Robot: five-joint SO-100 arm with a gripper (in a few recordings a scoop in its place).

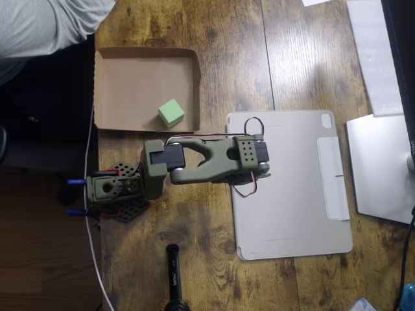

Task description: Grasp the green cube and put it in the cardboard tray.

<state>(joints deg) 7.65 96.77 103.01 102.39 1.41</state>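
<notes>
The green cube (171,113) rests on the floor of the cardboard tray (123,78), near the tray's lower right corner and a little tilted. It stands free, with nothing touching it. The olive-green arm lies folded below the tray, reaching from its base at the left out to the right. Its gripper (254,170) end hangs over the wooden table left of a pale grey slab, slightly to the right of and below the cube. The fingers are tucked under the arm's body, so their state does not show.
A pale grey tablet-like slab (292,188) lies right of centre. A silver device (382,168) sits at the right edge. A black cylinder (174,278) points in from the bottom. A person's grey sleeve (45,26) fills the top left corner. The arm's base (110,191) stands beside a white cable (94,259).
</notes>
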